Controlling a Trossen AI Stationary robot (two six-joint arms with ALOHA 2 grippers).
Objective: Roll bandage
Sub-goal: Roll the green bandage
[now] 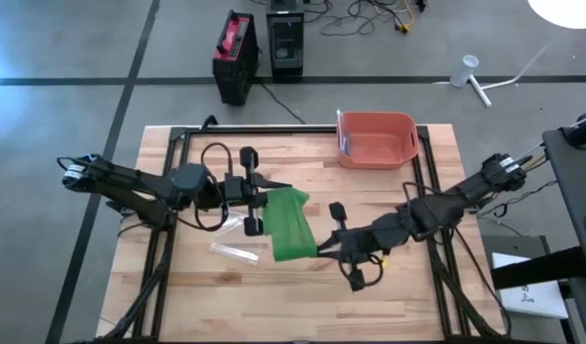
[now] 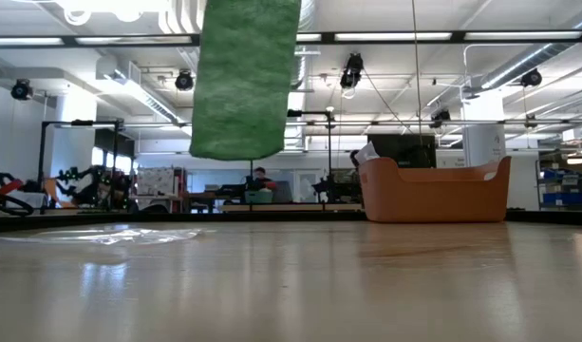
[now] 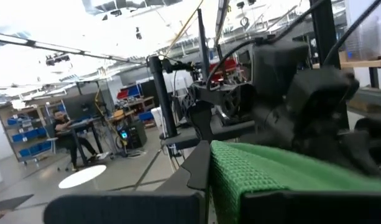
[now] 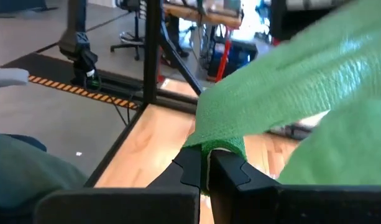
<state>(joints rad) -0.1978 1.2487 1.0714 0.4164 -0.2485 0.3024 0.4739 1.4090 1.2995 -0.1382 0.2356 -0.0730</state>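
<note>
Right gripper [image 1: 323,247]: we've got it pinched on the green bandage [image 1: 291,225], bottom corner.
Left gripper [image 1: 257,204]: clamped on the bandage's top end, at 10 o'clock from the right one.
Bandage: hanging above the table [image 1: 407,306], mid-board.
Room: orange bin [image 1: 377,139] at 1 o'clock, plastic wrapper [image 1: 233,250] at 8 o'clock; near edge looks open to us.

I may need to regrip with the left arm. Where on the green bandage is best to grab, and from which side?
Take the upper-left end of the bandage, coming in level from the left, where the left claw already is. The strip hangs flat in the air between both arms; the right claw pinches its other end, so the bandage's narrow edge faces left.
</note>
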